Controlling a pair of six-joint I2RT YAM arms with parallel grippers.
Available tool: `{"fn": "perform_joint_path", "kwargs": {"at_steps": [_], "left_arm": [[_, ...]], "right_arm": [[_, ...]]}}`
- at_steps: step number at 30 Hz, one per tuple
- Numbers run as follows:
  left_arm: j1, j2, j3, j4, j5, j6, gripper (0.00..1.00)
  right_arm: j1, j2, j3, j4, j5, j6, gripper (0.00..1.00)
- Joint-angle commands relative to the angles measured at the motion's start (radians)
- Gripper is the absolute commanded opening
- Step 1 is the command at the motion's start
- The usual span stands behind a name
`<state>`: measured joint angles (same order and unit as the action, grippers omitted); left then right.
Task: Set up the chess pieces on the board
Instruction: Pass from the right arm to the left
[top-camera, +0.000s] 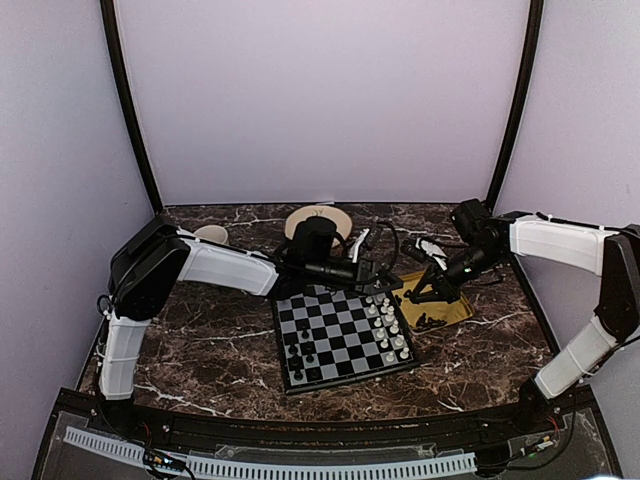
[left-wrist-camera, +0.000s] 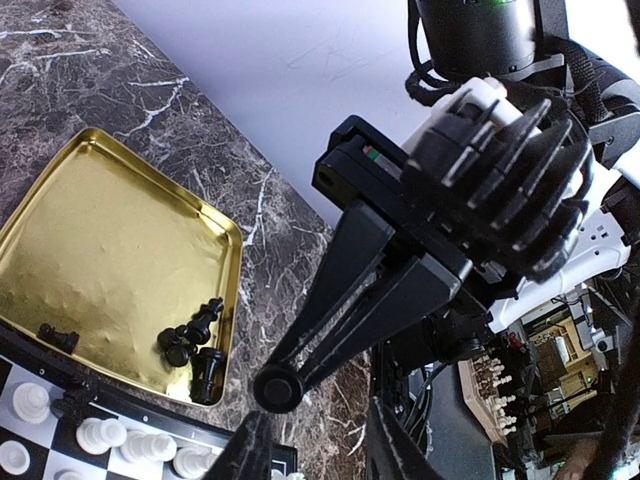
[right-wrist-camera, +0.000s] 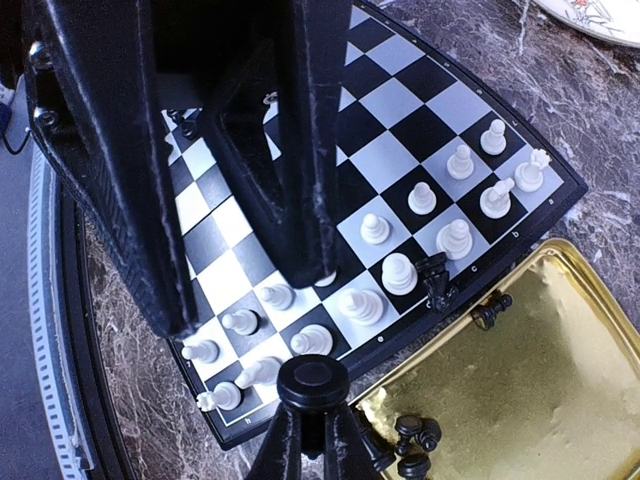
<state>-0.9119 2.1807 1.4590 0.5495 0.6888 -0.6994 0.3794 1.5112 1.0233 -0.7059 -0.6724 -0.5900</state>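
My right gripper (left-wrist-camera: 282, 378) is clamping shut on one black chess piece (right-wrist-camera: 312, 378), hanging above the yellow tray's (left-wrist-camera: 110, 250) edge just right of the board (top-camera: 330, 330). My left gripper (right-wrist-camera: 252, 298) is hovering over the board's far right squares, jaws partly apart, nothing between them. More black pieces (left-wrist-camera: 192, 345) are lying in the tray's near side, others standing on the board's near-left squares, white pieces (right-wrist-camera: 398, 270) lining its right.
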Motion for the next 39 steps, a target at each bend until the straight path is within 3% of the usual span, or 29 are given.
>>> {"fn": "perform_joint_path", "kwargs": {"at_steps": [1,7,15,22,39], "left_arm": [[0.001,-0.028,0.031,-0.032,0.001,0.048,0.34],[0.002,-0.068,0.025,-0.113,-0.022,0.131,0.34],[0.001,-0.129,-0.018,-0.154,-0.048,0.266,0.35],[-0.012,-0.127,-0.025,-0.055,0.038,0.219,0.38],[-0.025,-0.092,0.012,-0.077,0.088,0.2,0.35]], "right_arm": [[0.006,-0.005,0.011,0.007,0.018,0.006,0.04],[-0.012,-0.014,0.006,0.021,0.054,0.03,0.03],[-0.016,0.026,0.119,-0.191,-0.136,-0.066,0.05],[0.005,0.075,0.19,-0.247,-0.192,-0.083,0.06],[0.021,0.076,0.199,-0.226,-0.195,-0.057,0.06]]}}
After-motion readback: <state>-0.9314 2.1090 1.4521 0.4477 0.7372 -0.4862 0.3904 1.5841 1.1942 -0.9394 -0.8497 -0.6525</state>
